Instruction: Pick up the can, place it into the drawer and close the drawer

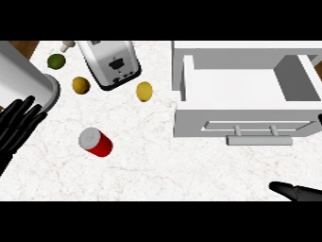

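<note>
A red can (96, 142) with a silver top stands on the marble counter, left of centre. The white drawer (191, 75) is pulled open at the upper right, its inside bare, its grey handle (258, 140) on the front panel facing me. My left hand (11, 128) rests at the left edge with fingers straight and spread, well left of the can. My right hand (309, 191) shows at the lower right corner, thumb out and fingers up along the right edge, open and holding nothing.
A toaster (110, 64) lies at the top centre-left. Around it are a green lime (56, 60), a yellow-orange fruit (81, 84) and a lemon (144, 91). A large white cylinder (13, 75) stands at the upper left.
</note>
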Motion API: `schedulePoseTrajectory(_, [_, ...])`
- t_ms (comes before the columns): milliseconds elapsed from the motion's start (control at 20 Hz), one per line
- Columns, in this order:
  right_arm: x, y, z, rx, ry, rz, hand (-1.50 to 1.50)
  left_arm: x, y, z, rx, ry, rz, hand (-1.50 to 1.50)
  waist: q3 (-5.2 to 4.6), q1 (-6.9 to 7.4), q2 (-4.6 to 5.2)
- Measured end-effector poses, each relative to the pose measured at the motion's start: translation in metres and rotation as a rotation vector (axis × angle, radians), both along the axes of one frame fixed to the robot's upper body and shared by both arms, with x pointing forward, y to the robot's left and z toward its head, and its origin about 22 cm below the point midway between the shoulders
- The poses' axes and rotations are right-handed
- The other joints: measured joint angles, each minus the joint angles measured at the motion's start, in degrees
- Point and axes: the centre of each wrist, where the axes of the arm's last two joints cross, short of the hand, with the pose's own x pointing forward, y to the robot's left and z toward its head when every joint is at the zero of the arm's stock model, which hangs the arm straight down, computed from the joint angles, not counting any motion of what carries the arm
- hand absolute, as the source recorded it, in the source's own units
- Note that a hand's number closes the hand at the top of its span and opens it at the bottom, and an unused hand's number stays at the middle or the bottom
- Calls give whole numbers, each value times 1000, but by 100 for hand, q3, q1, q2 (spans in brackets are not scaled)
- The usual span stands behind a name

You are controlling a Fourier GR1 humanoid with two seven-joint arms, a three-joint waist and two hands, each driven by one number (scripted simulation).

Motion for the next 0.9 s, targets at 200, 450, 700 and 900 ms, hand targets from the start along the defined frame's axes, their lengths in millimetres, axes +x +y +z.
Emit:
schedulePoseTrajectory(200, [-20, -16, -2, -2, 12, -7, -150, -12, 14, 4, 6, 19, -6, -150, 1, 2, -3])
schedulePoseTrajectory(450, [-33, -32, -4, 0, 19, -9, -150, -24, 26, 16, 1, 29, 0, -150, 4, 8, -2])
schedulePoseTrajectory(700, [-43, -42, -1, 3, 14, -4, -150, -26, 40, 22, -68, 83, 22, -150, 3, 0, -2])
schedulePoseTrajectory(900, [-50, -53, -3, 6, 16, 2, -150, -18, 43, 22, -133, 139, 25, -150, 1, -13, -1])
